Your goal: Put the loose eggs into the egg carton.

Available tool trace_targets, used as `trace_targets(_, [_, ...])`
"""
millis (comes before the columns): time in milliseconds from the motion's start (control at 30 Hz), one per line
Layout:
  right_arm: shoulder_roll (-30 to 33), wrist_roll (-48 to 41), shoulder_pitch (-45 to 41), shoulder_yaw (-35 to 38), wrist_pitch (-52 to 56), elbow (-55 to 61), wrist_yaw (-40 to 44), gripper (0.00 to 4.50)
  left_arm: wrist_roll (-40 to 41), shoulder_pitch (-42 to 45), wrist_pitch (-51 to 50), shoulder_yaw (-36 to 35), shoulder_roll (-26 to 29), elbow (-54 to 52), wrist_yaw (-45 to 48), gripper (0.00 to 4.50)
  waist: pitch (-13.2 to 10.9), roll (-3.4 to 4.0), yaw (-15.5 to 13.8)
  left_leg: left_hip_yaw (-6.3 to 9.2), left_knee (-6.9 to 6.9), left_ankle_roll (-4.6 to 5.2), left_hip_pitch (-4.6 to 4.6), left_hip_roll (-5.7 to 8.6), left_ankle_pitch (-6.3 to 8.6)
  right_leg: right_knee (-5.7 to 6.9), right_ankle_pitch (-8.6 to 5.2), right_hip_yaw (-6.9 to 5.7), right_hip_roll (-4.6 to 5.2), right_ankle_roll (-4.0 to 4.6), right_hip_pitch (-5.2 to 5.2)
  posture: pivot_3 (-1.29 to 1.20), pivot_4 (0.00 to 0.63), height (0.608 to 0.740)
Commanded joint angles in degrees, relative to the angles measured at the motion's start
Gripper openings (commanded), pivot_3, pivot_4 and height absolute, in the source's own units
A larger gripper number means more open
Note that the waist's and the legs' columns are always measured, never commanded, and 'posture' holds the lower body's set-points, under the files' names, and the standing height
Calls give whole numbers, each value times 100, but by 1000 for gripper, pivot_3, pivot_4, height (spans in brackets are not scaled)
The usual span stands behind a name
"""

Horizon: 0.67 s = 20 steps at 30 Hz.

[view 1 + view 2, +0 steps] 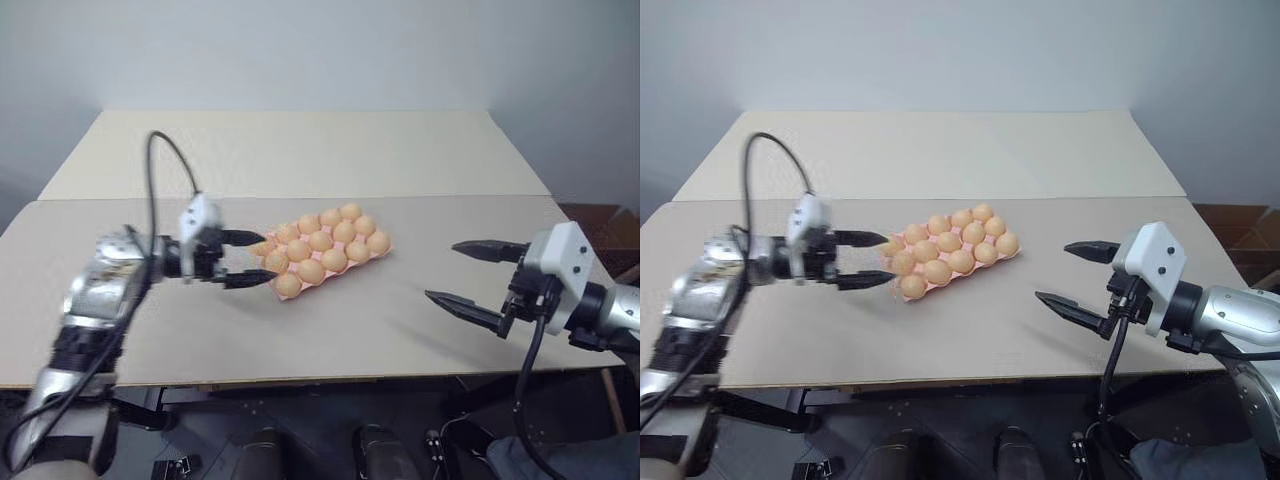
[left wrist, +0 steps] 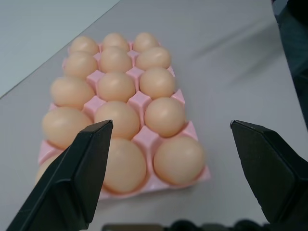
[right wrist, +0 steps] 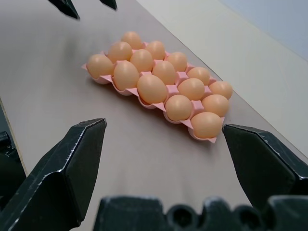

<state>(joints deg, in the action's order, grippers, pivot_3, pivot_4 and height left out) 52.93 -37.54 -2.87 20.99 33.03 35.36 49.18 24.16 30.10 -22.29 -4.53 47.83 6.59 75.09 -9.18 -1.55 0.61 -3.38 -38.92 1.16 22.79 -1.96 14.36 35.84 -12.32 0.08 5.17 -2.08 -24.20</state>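
Left gripper (image 1: 246,258) stands released, empty, at the carton's (image 1: 378,253) lower-left end, centre frame; the carton's long axis runs up-right from it. Every visible cup holds eggs (image 1: 320,241). Right gripper (image 1: 470,274), also spread, waits well apart, lower right.

The eggs (image 2: 165,115) look smooth with a soft satin sheen, seated in a matt pink moulded egg carton (image 2: 140,102) that looks like plastic. The table (image 1: 400,330) is a flat, matt beige board. Black gripper fingers (image 3: 62,168) look like hard, faintly grained plastic.
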Motion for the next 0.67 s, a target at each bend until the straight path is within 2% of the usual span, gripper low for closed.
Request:
trace_targets(33, [49, -94, -215, -90, -140, -195, 269, 4500, 355, -725, 471, -1141, 681, -80, 612, 4252, 0, 0, 31, -1, 1, 0, -2, -1, 0, -1, 0, 0, 1, 1, 2, 0, 150, 740])
trace_targets(167, [37, 110, -430, -361, -274, -630, 510, 4500, 738, -1942, 504, -2473, 1200, -196, 1018, 4252, -1, -3, 42, -1, 11, 4, -17, -9, 3, -2, -5, 15, 3, 7, -2, 0, 150, 740])
trace_targets(300, [-31, 434, -94, -384, -529, -908, 592, 4500, 1114, -3107, 48, -3479, 973, -957, 748, 4252, -1, -3, -97, -9, 10, 3, -16, -10, 3, -6, -10, 7, 17, 3, 3, 0, 150, 740])
trace_targets(433, [-134, 405, 10, -319, -564, -821, 563, 4500, 1241, -3683, -87, -3800, 768, -1463, 485, 4252, -1, -4, -148, -20, 5, 3, -13, -6, 3, -5, -11, 4, 20, 3, 5, 0, 150, 740])
trace_targets(667, [14, 340, -543, -412, -500, -1069, 783, 4500, 1413, -3764, -214, -3791, 745, -1788, 120, 4252, 0, -4, -111, -30, 5, 0, -31, -13, 1, 6, -11, 12, 2, 13, 5, 0, 150, 740])
